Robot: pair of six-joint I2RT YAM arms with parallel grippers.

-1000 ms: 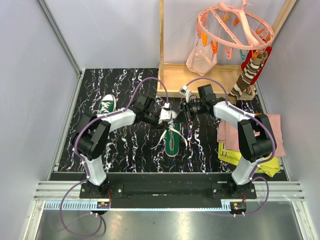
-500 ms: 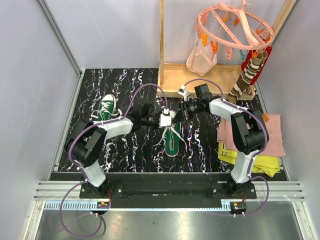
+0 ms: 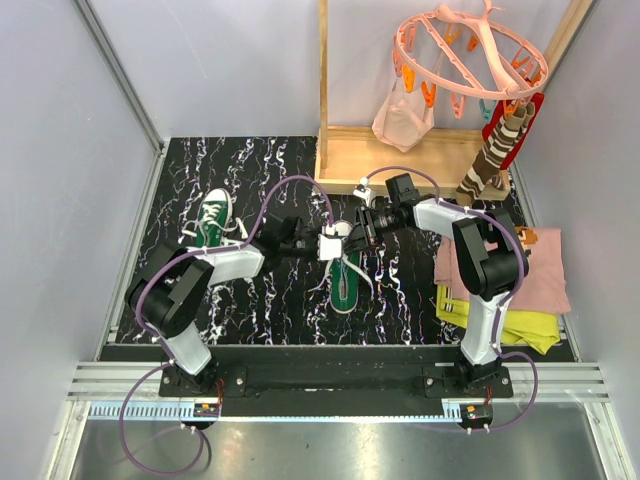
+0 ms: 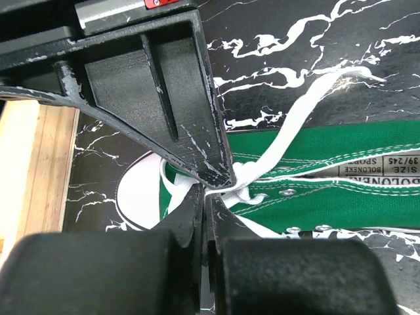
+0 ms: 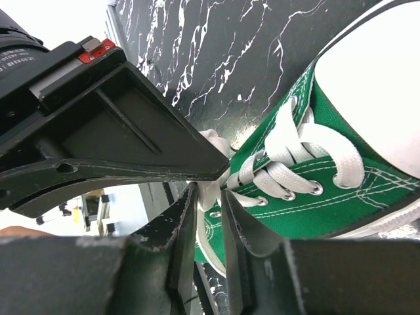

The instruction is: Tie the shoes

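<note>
One green shoe [image 3: 346,283] lies at the middle of the black marbled table [image 3: 270,180], toe cap away from me. The other shoe [image 3: 213,214] rests at the far left. Both grippers meet over the middle shoe's laces. My left gripper [image 3: 343,247] [image 4: 209,192] is shut on a white lace [image 4: 296,123] just above the green canvas [image 4: 348,197]. My right gripper [image 3: 357,238] [image 5: 209,195] comes in from the right, its narrow jaws pinching a white lace strand [image 5: 211,178] beside the laced eyelets [image 5: 289,172]. Each wrist view shows the other gripper's black finger right against its own tips.
A wooden rack [image 3: 400,155] stands behind the shoe, with a pink clip hanger [image 3: 470,50] and a striped sock [image 3: 497,148] above it. Folded pink cloth [image 3: 548,272] and yellow cloth [image 3: 505,322] lie at the right edge. Metal rails border the table.
Both arms have dropped lower and drawn in toward the middle shoe's laces. The left gripper has stayed shut; the right jaws have shifted slightly on the lace.
</note>
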